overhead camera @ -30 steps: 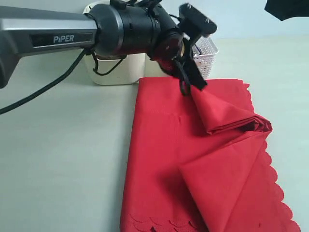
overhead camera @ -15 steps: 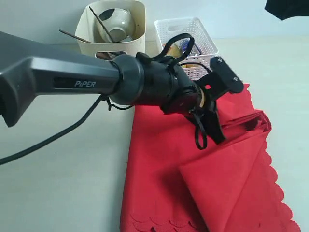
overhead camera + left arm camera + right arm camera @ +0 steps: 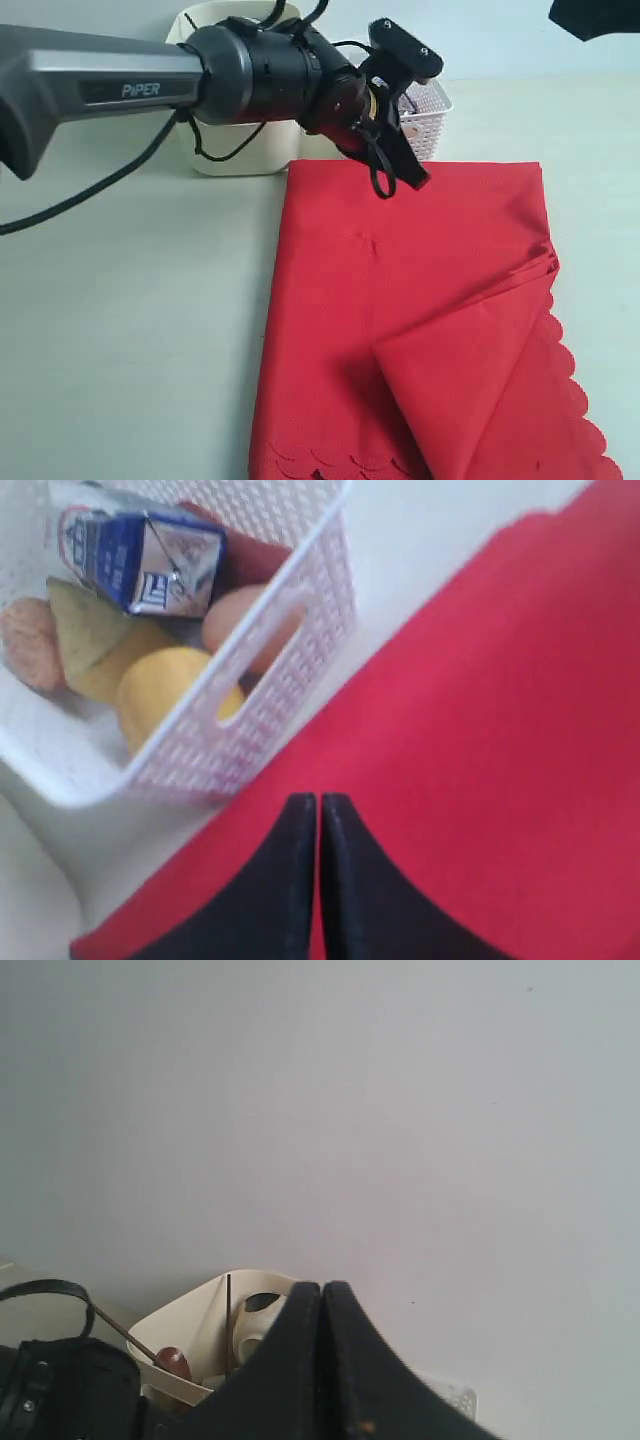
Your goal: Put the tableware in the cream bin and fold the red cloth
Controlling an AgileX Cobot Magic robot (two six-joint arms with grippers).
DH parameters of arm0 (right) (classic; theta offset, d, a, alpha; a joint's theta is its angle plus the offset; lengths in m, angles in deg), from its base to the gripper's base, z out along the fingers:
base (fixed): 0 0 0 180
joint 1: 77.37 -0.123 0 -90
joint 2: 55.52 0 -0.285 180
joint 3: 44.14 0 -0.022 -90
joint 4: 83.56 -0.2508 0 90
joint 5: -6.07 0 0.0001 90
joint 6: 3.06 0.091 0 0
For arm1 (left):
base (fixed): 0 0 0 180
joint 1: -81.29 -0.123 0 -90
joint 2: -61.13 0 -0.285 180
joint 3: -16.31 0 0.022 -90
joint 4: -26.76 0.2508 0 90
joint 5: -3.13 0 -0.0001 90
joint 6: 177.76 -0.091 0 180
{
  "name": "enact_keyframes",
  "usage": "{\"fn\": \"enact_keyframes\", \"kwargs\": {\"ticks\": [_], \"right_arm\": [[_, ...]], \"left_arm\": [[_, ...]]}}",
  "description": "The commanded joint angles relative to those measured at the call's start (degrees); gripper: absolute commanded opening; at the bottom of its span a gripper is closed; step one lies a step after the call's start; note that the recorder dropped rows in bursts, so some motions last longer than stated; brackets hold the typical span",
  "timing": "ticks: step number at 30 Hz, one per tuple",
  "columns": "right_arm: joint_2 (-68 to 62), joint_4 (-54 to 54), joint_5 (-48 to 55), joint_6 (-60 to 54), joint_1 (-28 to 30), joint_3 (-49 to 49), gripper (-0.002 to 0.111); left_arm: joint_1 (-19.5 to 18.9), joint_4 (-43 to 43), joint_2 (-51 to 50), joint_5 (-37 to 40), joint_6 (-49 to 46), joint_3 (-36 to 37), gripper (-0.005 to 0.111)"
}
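lying flat now, the far right part of the red cloth no longer stands in the bunched peak it formed a second ago. its corner reaches out toward 2 o'clock in the exterior view, while a diagonal flap is still doubled over toward 5 o'clock. the left gripper, which swept low across the fabric half a second ago, is back at the cloth's 12 o'clock edge, just beside the white basket. its fingers are pressed together with no fabric between them. the right gripper is raised, fingers together on nothing. the cream bin sits at 11 o'clock with chopsticks and a bowl inside, so the tableware looks done. the fold looks unfinished and likely needs a fresh grasp.
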Motion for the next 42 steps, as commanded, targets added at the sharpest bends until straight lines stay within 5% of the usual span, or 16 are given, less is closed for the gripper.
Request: {"fn": "enact_keyframes", "kwargs": {"ticks": [1, 8, 18, 21, 24, 27, 29, 33, 35, 42], "right_arm": [[0.0, -0.2, -0.7, 0.1, 0.2, 0.0, 0.000], [0.0, -0.2, -0.3, 0.1, 0.2, 0.0, 0.000], [0.0, 0.0, 0.3, -2.8, 0.2, 0.0, 0.000], [0.1, 0.0, 0.4, -3.0, 0.2, 0.0, 0.000], [0.2, -0.3, 0.6, -7.7, 0.2, 0.0, 0.000], [0.2, -0.3, 2.7, -8.0, 0.2, 0.0, 0.000], [0.1, -0.3, 4.3, -8.3, 0.2, 0.0, 0.000], [-6.7, -1.5, 19.8, -7.0, 0.1, -5.0, 0.000], [-15.0, -5.9, 27.4, -6.5, 0.1, -7.9, 0.000], [-39.5, -8.9, 27.3, -8.5, -3.9, -8.2, 0.000]], "left_arm": [[3.2, -4.7, 4.0, 6.5, -11.7, 7.2, 0.004], [10.7, -16.2, 5.3, 3.2, -22.0, 17.5, 0.004], [29.8, -16.5, 9.9, 2.1, -26.8, 17.6, 0.004], [31.8, -15.6, 11.6, 4.9, -26.5, 17.6, 0.004], [30.5, -15.3, 14.0, 7.2, -25.4, 19.7, 0.004], [22.9, -14.0, 28.5, -2.5, -16.8, 38.1, 0.004], [20.9, -14.0, 33.4, -6.9, -14.4, 44.2, 0.004], [12.6, -14.0, 58.1, -35.2, -8.0, 72.8, 0.004], [8.7, -14.4, 67.7, -40.0, -6.6, 80.5, 0.004], [6.5, -14.4, 82.0, -50.2, -3.5, 94.3, 0.004]]}}
